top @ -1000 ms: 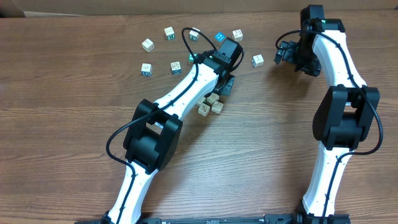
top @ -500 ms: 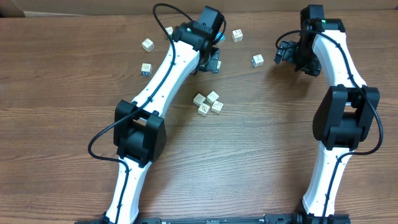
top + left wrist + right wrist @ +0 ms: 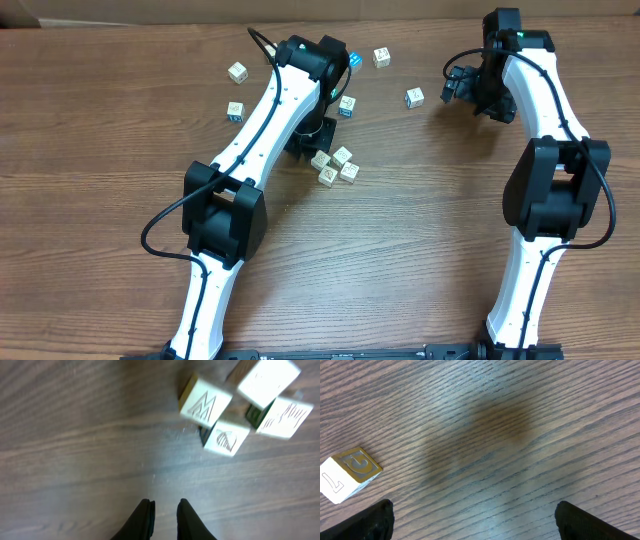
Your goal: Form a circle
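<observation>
Letter cubes clustered just beside the left gripper.
Left arm stretched forward, jaws narrow and empty; right gripper wide, near a lone cube.

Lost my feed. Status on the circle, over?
Left gripper nearly shut, empty, near cube cluster. Right gripper wide open, empty. Four cubes bunched, no circle yet; other cubes scattered. Nothing blocking.

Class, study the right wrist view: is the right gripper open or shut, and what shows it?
Open. The right gripper has its fingers at opposite frame edges, bare table between them, gripping nothing.
</observation>
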